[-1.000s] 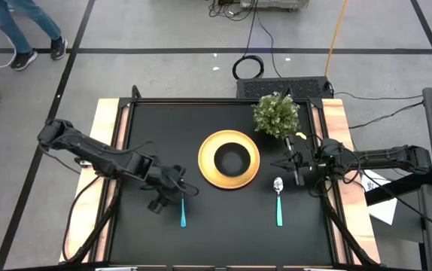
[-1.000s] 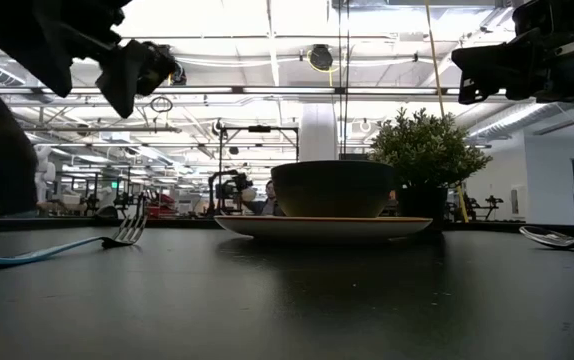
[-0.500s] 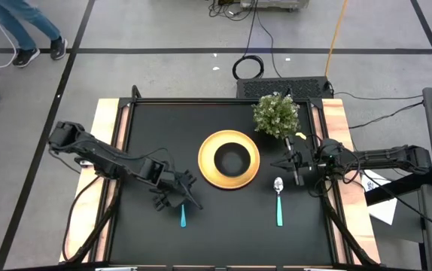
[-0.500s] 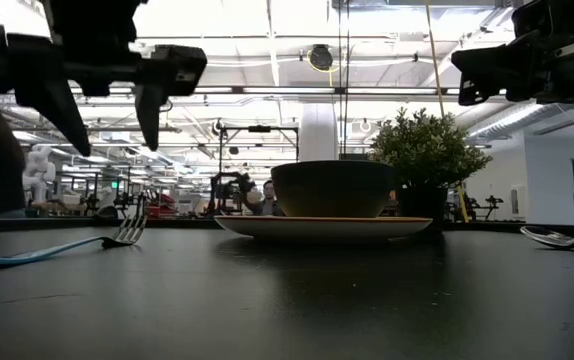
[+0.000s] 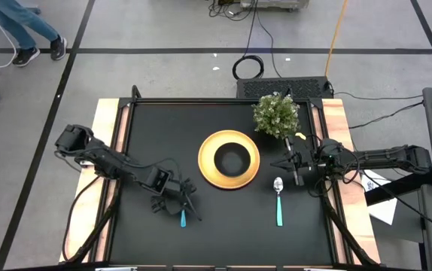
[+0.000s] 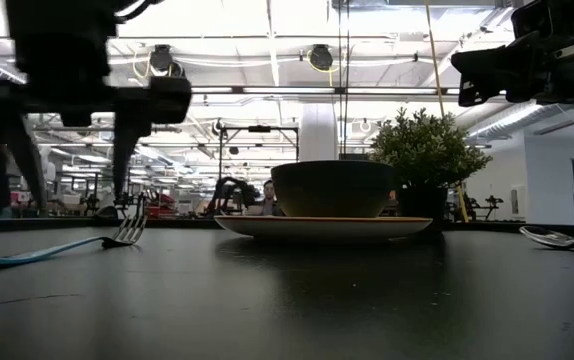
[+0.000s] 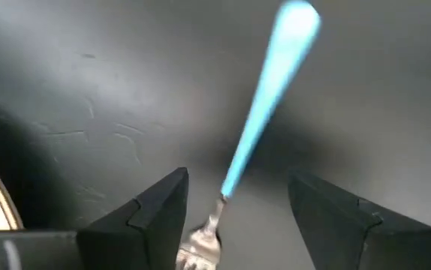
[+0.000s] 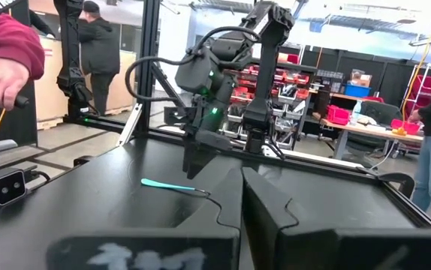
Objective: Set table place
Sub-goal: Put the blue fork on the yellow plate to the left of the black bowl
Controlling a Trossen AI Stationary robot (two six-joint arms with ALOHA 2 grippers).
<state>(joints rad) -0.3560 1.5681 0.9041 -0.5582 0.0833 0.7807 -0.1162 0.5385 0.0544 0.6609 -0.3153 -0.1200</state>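
Left gripper (image 7: 234, 206) hovering spread over teal-handled metal fork (image 5: 183, 213) lying flat on matte black table (image 5: 148, 135), left of round yellow plate (image 5: 229, 159). Fork looking light, stiff, slippery; pinching slim handle near neck seeming best. Right gripper (image 5: 292, 167) waiting pressed together near potted plant (image 5: 276, 114).

High view: overhead, straight down, far enough to take in whole surface (image 5: 163, 128) plus surrounding floor. Low view: at surface height, level, facing across into room. Left wrist view: pointing down, very near fork (image 7: 264, 120) (teal handle in mid-frame). Right wrist view: low, looking across surface toward left arm. Shared: fork appears in all four views; plate (image 5: 229, 159) in high and low.
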